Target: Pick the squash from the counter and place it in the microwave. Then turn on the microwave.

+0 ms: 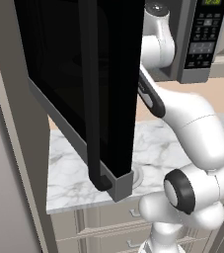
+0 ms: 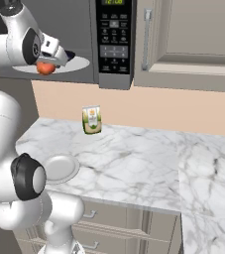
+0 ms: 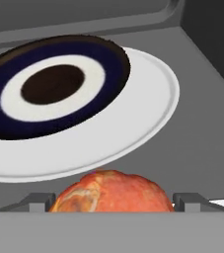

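- I see the microwave point(image 2: 115, 39) with its door point(image 1: 84, 84) swung wide open toward the near left.
- The gripper point(image 2: 48, 63) reaches into the cavity at the left of the button panel point(image 2: 113, 37).
- The jaws stand on either side of the squash point(image 3: 112, 191) and grip it; the fingers point(image 3: 190, 201) show at both flanks of it.
- I note the squash point(image 2: 45, 68) sits just at the near edge of the white turntable point(image 3: 133, 123), not yet released.
- A dark ringed disc point(image 3: 54, 91) lies on the turntable.
- On the counter point(image 2: 134, 158) stand a carton point(image 2: 91, 119) at the far side and a white plate point(image 2: 60, 167) near the front edge.
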